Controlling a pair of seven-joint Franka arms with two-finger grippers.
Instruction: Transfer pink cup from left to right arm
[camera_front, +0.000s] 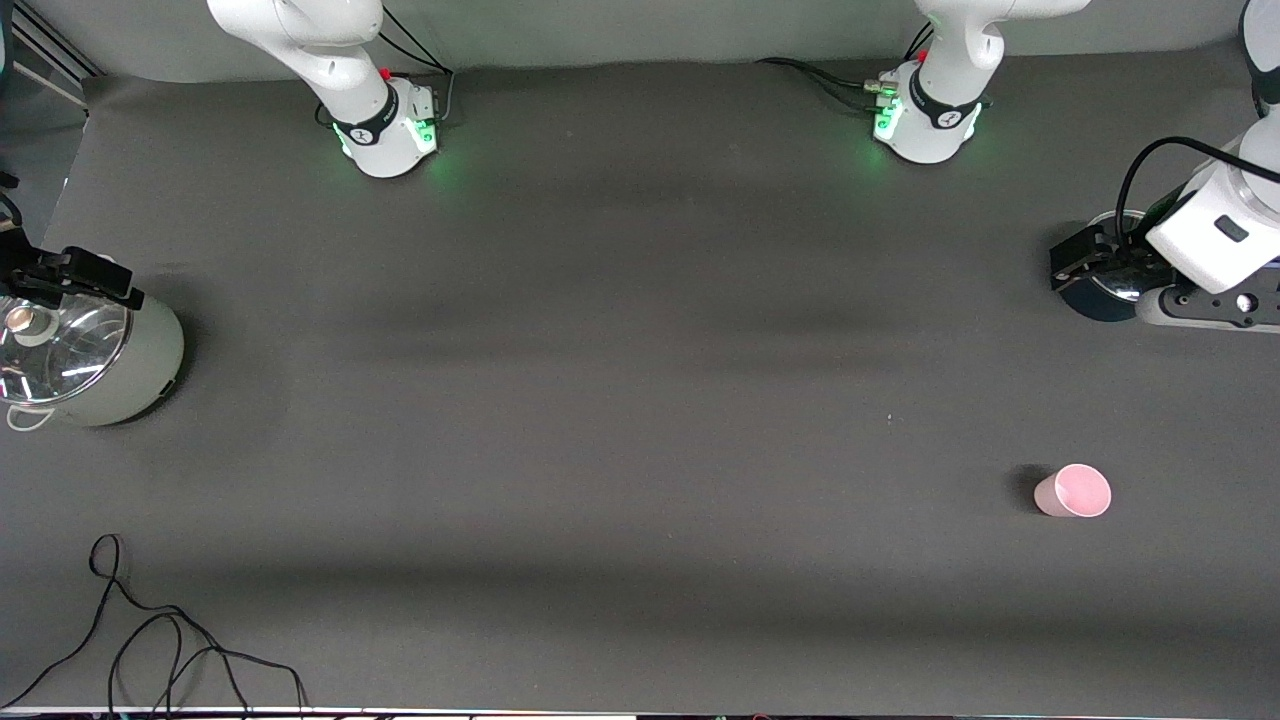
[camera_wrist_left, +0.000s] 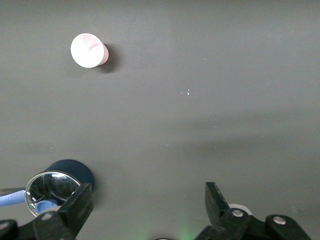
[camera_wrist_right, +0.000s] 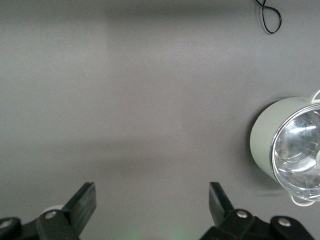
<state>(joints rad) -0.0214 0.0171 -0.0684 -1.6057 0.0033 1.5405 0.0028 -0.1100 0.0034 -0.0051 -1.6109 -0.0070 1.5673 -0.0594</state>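
Table (camera_front: 640, 330) of dark grey felt spreads under both my arms, and nothing on it is yet in my grasp. At the right arm's end stands a pale green pot (camera_front: 120, 375) under a glass lid, with my right gripper (camera_front: 62, 275) hanging over its rim, fingers spread wide and holding nothing; that arm waits. My left gripper (camera_front: 1100, 268) hangs over a small dark blue pot (camera_wrist_left: 67, 177) with a glass lid at the left arm's end, fingers likewise apart and empty, which I judge a parked pose before the reach. The pink cup (camera_front: 1073, 491) stands alone on bare felt, nearer the front camera than the blue pot and well apart from it. It sits upright, long axis vertical, open mouth up, narrow base on the table, so either side is free for my fingers.
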